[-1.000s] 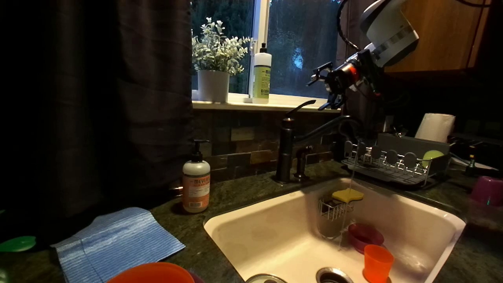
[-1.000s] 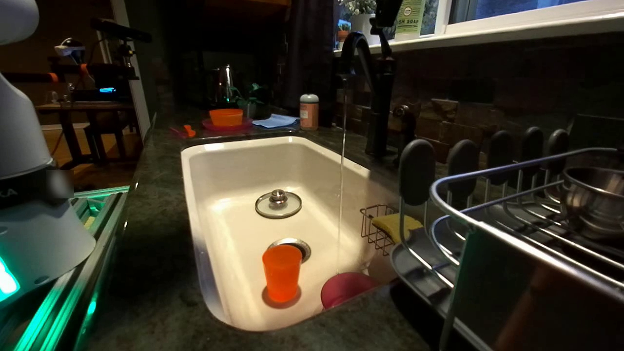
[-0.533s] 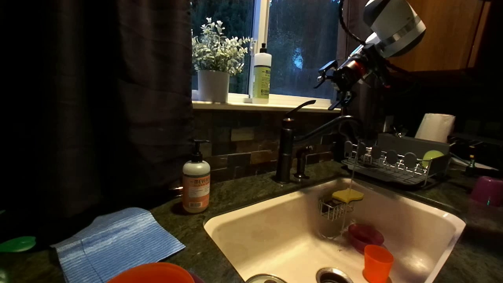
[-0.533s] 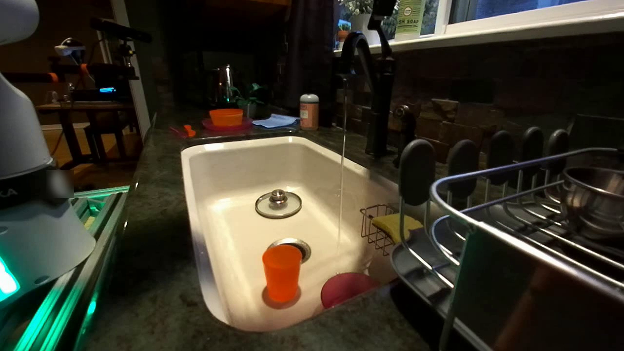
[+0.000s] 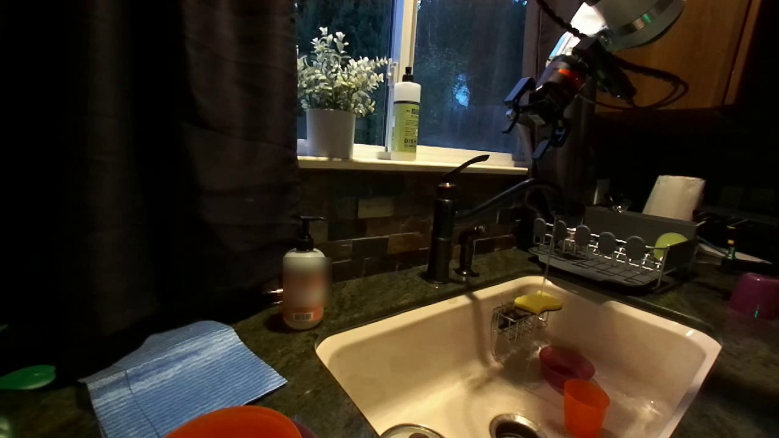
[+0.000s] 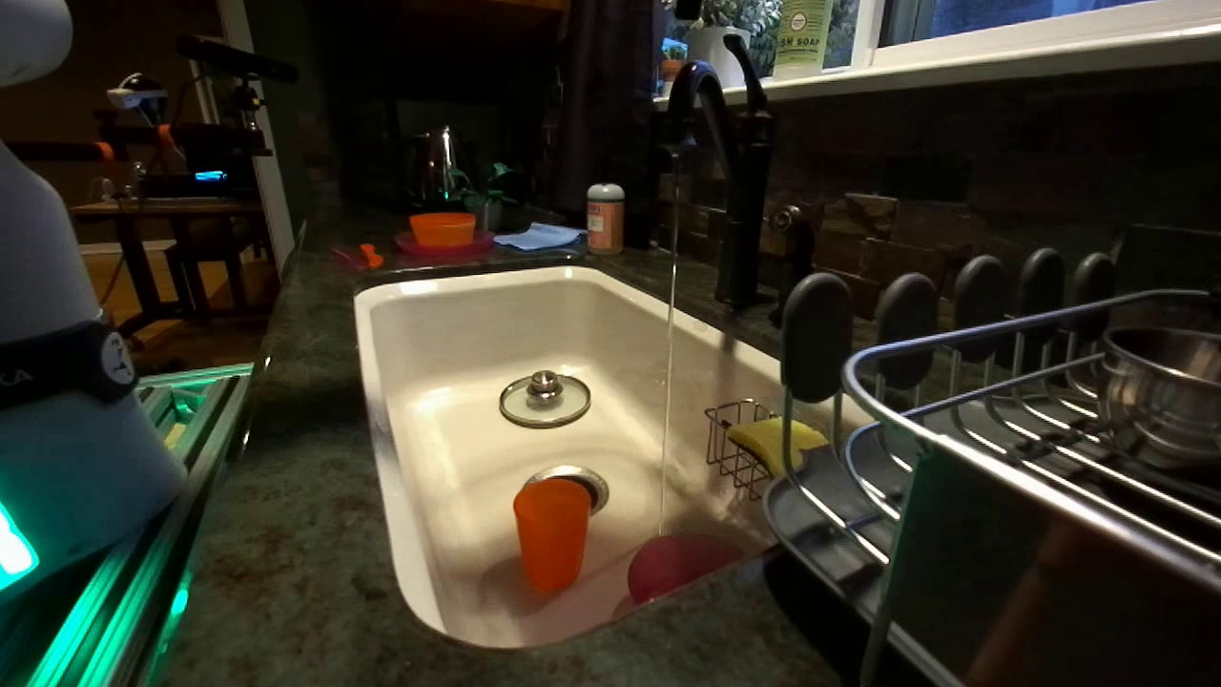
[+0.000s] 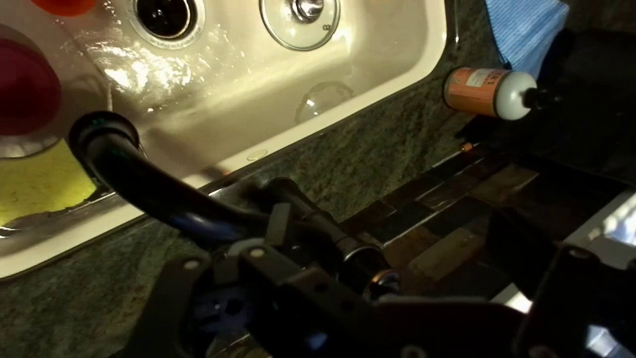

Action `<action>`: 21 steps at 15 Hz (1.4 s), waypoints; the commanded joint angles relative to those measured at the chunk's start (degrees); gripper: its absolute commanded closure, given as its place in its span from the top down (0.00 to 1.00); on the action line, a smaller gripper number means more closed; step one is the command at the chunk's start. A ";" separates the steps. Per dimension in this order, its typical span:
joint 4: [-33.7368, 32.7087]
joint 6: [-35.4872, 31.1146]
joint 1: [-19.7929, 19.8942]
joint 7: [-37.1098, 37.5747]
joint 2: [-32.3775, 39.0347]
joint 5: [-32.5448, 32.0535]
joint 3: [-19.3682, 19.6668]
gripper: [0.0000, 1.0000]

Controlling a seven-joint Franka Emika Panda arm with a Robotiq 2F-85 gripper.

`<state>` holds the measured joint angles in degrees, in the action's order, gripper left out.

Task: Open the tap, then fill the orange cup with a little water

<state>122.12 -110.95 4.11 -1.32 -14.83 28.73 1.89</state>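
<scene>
In the dark stone worktop [image 6: 305,534], the white oblong sink [image 5: 401,365] is catching water [image 6: 670,334].

By the back edge, the arched black metal tap [image 5: 443,237] is running; above it my black gripper [image 5: 523,140] is hanging, jaws apart, grasping nothing. Nearer the front edge, the sink is holding the small orange plastic cup [image 6: 553,534] upright. I'm judging it light and slippery, favouring its side walls. A wire caddy [image 6: 733,466] is holding a yellow sponge [image 6: 775,443].

A blue cloth [image 5: 188,374] lies on the worktop [image 6: 286,468] near a soap bottle [image 5: 304,292]. The windowsill [image 5: 368,163] holds a potted plant [image 5: 331,100], the sink [image 6: 477,329] a glass lid [image 6: 545,405]. A yellow sponge [image 6: 775,443] rests on a wire basket [image 6: 733,460].
</scene>
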 commanded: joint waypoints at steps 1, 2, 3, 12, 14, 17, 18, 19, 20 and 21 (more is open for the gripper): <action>6.69 -6.37 -1.14 10.50 -6.26 -8.44 -4.21 1.00; 7.81 -8.53 -1.23 13.55 -7.29 -10.88 -5.64 1.00; 9.02 -11.04 -1.34 16.99 -8.09 -13.14 -7.22 1.00; 9.15 -13.39 -2.41 24.09 -7.62 -18.08 -9.78 1.00; 8.98 -13.40 -2.77 24.73 -6.77 -17.58 -10.10 1.00; 8.45 -13.94 -3.76 30.38 -3.21 -18.40 -12.97 1.00; 8.74 -14.52 -4.59 30.87 -2.39 -17.50 -13.28 1.00; 8.91 -14.62 -4.98 32.85 -1.72 -17.50 -13.88 1.00; 9.42 -14.40 -5.43 34.82 -1.06 -17.53 -14.40 1.00; 9.73 -14.36 -5.76 37.15 -0.61 -17.61 -14.86 1.00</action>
<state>131.22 -124.46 -0.43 30.11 -17.45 11.25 -11.91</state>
